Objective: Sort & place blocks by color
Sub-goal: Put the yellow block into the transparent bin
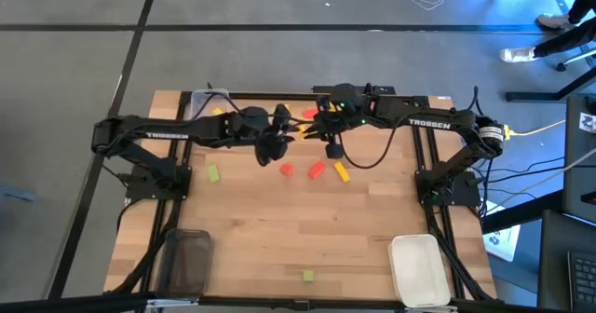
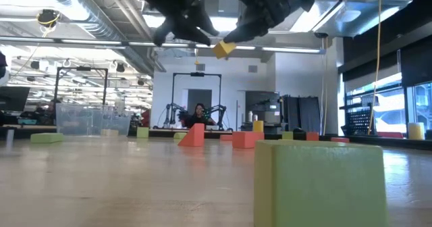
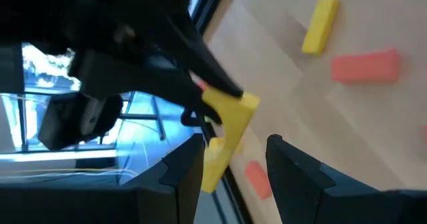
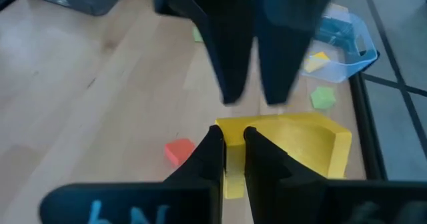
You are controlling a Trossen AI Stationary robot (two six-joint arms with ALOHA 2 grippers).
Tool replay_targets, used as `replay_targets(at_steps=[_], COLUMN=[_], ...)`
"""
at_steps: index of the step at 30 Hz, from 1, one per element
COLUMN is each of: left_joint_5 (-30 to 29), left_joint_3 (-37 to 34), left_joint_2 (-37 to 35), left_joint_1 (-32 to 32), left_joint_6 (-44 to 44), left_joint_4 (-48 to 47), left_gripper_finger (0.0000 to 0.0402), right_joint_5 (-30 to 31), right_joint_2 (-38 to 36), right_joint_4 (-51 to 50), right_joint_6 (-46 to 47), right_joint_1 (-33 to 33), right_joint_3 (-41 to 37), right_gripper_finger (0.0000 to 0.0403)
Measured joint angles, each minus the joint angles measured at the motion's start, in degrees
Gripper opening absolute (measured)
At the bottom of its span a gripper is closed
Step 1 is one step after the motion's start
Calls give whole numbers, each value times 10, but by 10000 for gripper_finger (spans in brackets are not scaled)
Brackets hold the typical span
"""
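A small yellow arch-shaped block (image 2: 224,48) hangs in the air above the far middle of the wooden desk (image 1: 279,229), pinched by the right end effector (image 4: 233,144), whose fingers are clenched on it. The left end effector (image 3: 233,159) faces it, fingers parted around nothing. Red blocks (image 1: 317,170) lie below.

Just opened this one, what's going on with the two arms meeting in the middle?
Both arms are raised over the far middle of the table. The right gripper is shut on a yellow block, holding it in the air, and the left gripper faces it, open. Red and yellow blocks lie on the table below, and the clear tray sits at the far left.
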Motion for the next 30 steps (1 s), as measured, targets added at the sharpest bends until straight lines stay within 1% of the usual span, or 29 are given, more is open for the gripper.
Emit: replay_targets(at_steps=[3,8,11,17,21,26,27,30], left_joint_5=[2,10,11,3,-11,-7,-5,-1], left_joint_3=[0,0,0,1,1,1,1,1], left_joint_2=[13,34,45,69,71,71,71,71], left_joint_1=[6,14,16,16,15,15,15,15], left_joint_6=[10,25,32,35,37,45,46,15], left_joint_4=[24,32,47,79,79,75,73,71], left_gripper_finger=[150,150,150,144,110,36,23,19], right_joint_5=[-13,-14,-28,-32,-33,-38,-41,-38], right_joint_2=[0,0,0,0,0,0,0,0], right_joint_4=[0,0,-1,0,2,9,9,11], right_joint_6=[0,1,1,2,2,4,4,-1], right_joint_1=[0,0,0,0,0,0,0,0], right_joint_3=[0,0,0,-1,-1,-1,-1,-1], right_gripper_finger=[31,31,31,31,31,31,37,72])
